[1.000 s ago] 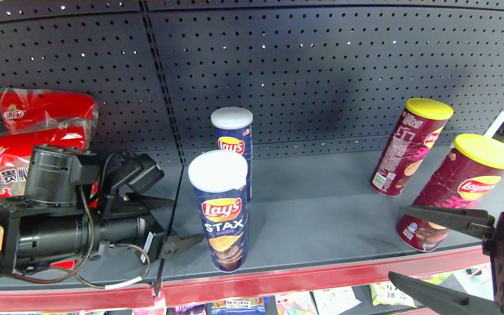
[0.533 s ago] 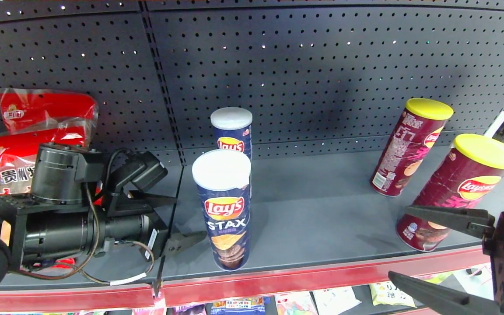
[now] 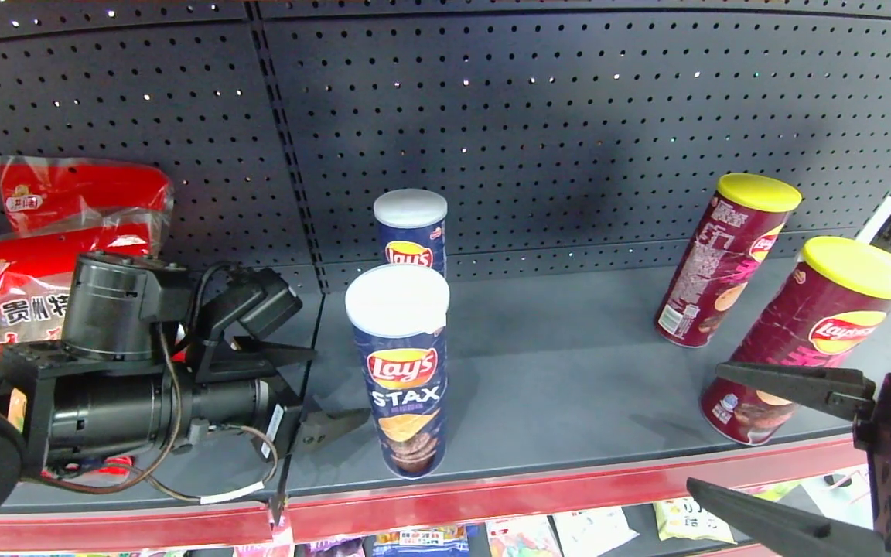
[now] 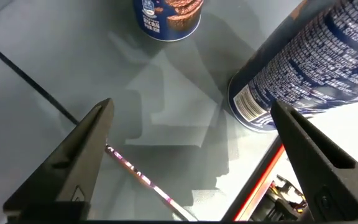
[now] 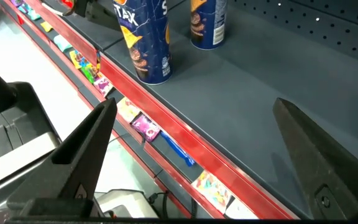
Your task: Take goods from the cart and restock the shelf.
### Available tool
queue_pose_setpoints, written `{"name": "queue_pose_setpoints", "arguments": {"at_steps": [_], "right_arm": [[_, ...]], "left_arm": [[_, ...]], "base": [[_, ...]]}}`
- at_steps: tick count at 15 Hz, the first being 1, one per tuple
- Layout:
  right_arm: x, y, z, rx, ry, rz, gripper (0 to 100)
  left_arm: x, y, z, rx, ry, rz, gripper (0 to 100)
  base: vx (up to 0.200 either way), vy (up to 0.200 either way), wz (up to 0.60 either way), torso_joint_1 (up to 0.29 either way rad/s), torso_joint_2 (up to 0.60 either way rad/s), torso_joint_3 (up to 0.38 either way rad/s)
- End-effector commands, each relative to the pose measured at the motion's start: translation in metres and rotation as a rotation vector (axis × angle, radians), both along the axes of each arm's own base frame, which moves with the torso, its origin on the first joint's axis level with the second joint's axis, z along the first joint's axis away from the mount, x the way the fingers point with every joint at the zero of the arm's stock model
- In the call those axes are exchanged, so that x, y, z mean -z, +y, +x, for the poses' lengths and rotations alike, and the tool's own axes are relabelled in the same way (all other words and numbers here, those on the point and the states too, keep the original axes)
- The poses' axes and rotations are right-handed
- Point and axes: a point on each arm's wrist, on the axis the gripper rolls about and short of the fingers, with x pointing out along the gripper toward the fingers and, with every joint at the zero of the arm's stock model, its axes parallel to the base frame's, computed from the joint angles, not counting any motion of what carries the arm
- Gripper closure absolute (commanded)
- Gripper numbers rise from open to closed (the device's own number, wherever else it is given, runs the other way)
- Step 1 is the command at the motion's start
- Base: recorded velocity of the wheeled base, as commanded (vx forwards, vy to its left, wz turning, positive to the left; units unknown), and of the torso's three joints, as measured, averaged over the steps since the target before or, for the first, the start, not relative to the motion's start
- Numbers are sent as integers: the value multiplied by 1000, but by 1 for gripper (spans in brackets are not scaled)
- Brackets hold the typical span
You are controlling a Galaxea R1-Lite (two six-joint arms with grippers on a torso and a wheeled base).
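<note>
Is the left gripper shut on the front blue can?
No: the left gripper is wide open, and the front blue can stands upright on the shelf just ahead of its fingertips.

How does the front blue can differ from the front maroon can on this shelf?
The blue can has a white lid and a navy body; the maroon can has a yellow lid. The blue can stands at the middle of the shelf, next to the open left pincer; the maroon can stands near the right end, by the open right pincer. Both are tall tubes at the shelf's front edge.
</note>
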Motion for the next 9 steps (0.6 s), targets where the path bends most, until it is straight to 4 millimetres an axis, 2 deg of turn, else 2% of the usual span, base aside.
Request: {"name": "queue_pose_setpoints", "arguments": {"at_steps": [1,4,5,6,7,9], "right_arm": [[1,0,0,-1,3,-3,0],[5,-7,-4,21,2,-2,0],[5,-7,-4,21,2,-2,0],[10,-16,-11,38,-4,4,0],[16,-24,-17,56,-9,7,0],[26,-42,-27,169,-36,15,0]], "left_arm": [[-1,1,-2,-8,-3,-1,0],[-4,25,-17,-83,-22,-4,0],[-4,25,-17,-83,-22,-4,0],[-13,50,-37,-176,-77,-12,0],[-17,65,-56,-235,-108,-19,0],[-28,84,-97,-338,-136,-5,0]], "base": [[0,0,0,0,0,0],[0,0,0,0,0,0],[0,0,0,0,0,0],[0,0,0,0,0,0],[0,0,0,0,0,0],[0,0,0,0,0,0]]}}
